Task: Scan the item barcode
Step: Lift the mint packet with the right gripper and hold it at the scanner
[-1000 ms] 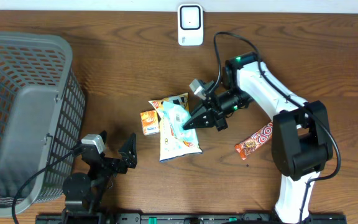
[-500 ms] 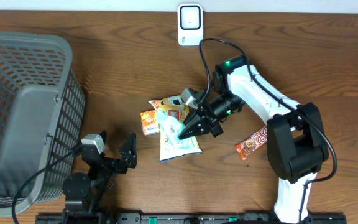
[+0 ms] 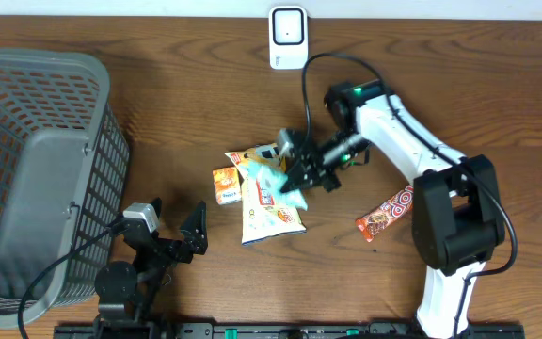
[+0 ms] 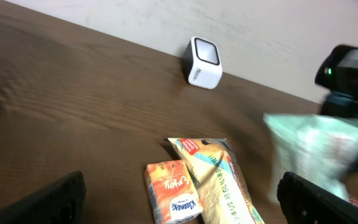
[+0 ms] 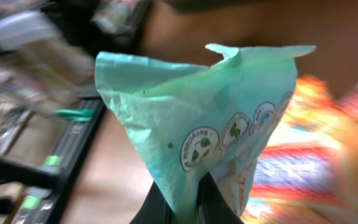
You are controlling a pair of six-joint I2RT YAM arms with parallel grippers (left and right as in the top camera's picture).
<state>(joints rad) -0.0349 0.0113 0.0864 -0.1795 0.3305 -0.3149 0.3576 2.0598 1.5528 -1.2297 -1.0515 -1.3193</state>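
My right gripper (image 3: 296,181) is shut on the corner of a pale green packet (image 3: 276,178), which hangs just above the pile of snacks in the middle of the table. In the right wrist view the packet (image 5: 210,118) fans out above the pinching fingertips (image 5: 182,208); no barcode shows on it. The white barcode scanner (image 3: 288,38) stands at the table's far edge, also visible as the scanner (image 4: 204,62) in the left wrist view. My left gripper (image 3: 172,231) sits open near the front left, holding nothing.
An orange tissue pack (image 3: 225,185) and a long snack bag (image 3: 269,215) lie under the held packet. A red candy bar (image 3: 385,213) lies to the right. A grey mesh basket (image 3: 92,71) fills the left side.
The right gripper dipped toward the pile, then pulled back up and right with the green packet, which now blurs with motion. The left arm has not moved.
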